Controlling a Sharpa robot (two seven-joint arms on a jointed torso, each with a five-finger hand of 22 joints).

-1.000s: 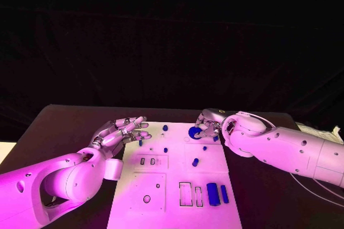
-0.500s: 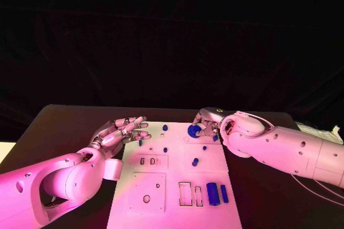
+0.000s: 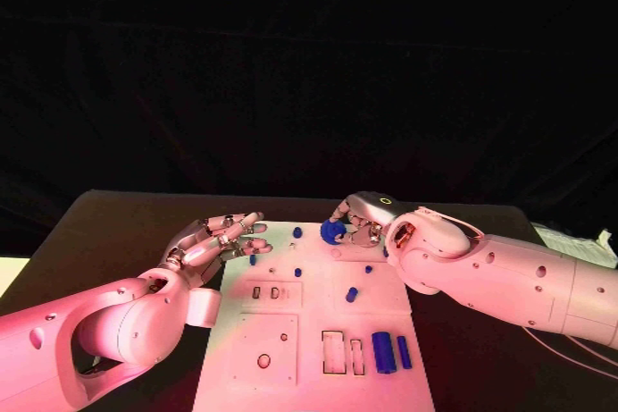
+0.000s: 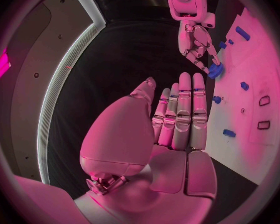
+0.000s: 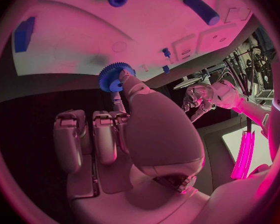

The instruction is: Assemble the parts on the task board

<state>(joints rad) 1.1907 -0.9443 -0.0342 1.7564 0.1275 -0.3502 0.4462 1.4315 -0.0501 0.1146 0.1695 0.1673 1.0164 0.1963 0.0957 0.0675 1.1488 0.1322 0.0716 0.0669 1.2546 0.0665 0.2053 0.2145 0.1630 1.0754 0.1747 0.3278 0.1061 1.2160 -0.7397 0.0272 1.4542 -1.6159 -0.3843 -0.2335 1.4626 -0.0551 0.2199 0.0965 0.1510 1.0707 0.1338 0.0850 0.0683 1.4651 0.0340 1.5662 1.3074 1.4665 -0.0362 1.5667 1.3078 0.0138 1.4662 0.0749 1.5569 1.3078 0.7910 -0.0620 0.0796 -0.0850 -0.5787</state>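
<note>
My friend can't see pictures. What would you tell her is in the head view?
The robot's right hand holds a blue gear over the far end of the white task board. Its left hand hovers with fingers spread at the board's left edge, holding nothing. Two blue bars lie near the board's near end, and small blue pegs dot its middle.

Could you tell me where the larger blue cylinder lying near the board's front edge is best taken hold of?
Grip the larger blue cylinder across its middle from above, fingers on its long curved sides: it lies flat on the white task board, a thinner blue bar close alongside.
</note>
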